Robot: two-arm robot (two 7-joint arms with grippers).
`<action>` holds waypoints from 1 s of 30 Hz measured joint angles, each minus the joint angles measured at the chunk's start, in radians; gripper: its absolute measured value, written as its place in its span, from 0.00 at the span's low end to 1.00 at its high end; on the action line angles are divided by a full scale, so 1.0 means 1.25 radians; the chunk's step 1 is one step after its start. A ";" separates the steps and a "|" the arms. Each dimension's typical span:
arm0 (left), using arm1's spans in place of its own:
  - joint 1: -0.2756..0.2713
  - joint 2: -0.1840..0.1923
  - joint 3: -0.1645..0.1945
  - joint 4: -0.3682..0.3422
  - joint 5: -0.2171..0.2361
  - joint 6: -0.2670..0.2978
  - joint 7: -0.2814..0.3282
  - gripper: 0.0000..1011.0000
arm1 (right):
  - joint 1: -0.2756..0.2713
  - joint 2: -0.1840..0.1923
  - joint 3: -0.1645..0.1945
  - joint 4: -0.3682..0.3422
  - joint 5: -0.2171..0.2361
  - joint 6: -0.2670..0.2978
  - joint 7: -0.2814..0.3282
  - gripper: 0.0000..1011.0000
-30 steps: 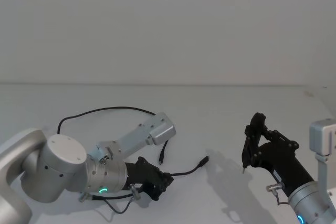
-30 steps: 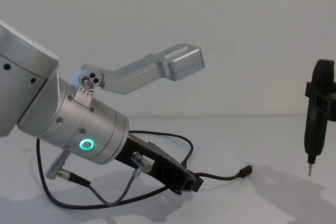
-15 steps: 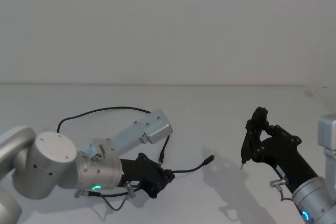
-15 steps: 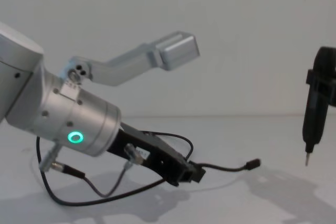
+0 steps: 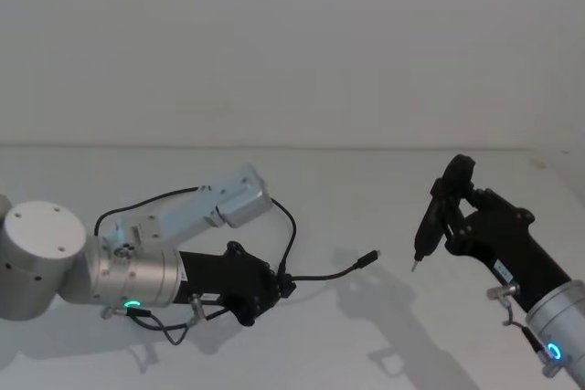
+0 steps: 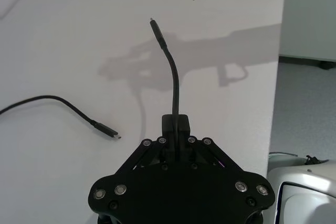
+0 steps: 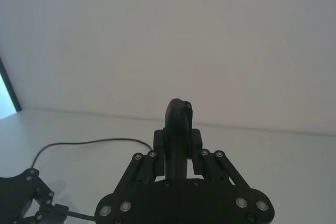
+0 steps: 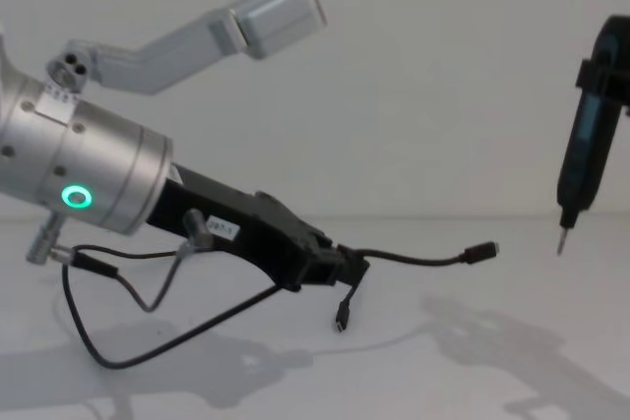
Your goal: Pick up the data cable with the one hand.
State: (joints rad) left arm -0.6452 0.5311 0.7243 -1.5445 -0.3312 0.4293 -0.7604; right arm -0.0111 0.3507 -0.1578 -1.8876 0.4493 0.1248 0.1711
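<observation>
The grab itself looks done to me. The left gripper (image 5: 280, 287), low and left of centre in the head view, has its two fingers pinched shut on the data cable (image 5: 334, 272) a short way back from one plug (image 8: 481, 251). In the chest view that plug pokes out toward the right, up in the air and clear of the table (image 5: 366, 353). The left wrist view shows the cable rising straight out from between the closed fingertips. The rest of the cable arcs away behind the arm toward the left of the head view. The other plug (image 6: 113, 134) sits just beside the gripper, and I cannot tell whether it rests on the surface or hangs a little above it. Over at the right edge, the right gripper (image 5: 452, 222) is clamped on a pen-shaped tool (image 5: 428, 230), tip down, well apart from the cable and on the move too. I'd say the lift is the step in hand. What comes next calls for a steady pinch on that thin, slippery line. It also calls for a clean upward rise, far enough that the trailing loop and the far plug both come off the table without catching on the arm.
</observation>
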 joint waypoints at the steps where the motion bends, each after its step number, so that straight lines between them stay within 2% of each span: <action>1: -0.001 0.003 -0.001 -0.001 -0.001 -0.003 -0.003 0.04 | 0.002 0.002 0.002 -0.005 0.007 0.005 0.004 0.28; 12: -0.009 0.026 -0.009 -0.013 -0.016 -0.027 -0.034 0.04 | 0.033 0.012 0.007 -0.011 0.034 0.021 0.024 0.28; 30: -0.012 0.038 -0.013 -0.018 -0.023 -0.040 -0.050 0.04 | 0.092 0.007 -0.018 0.046 0.017 0.014 0.029 0.28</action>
State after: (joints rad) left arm -0.6608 0.5785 0.7084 -1.5672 -0.3595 0.3795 -0.8225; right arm 0.1039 0.3591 -0.1801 -1.8302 0.4707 0.1420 0.2074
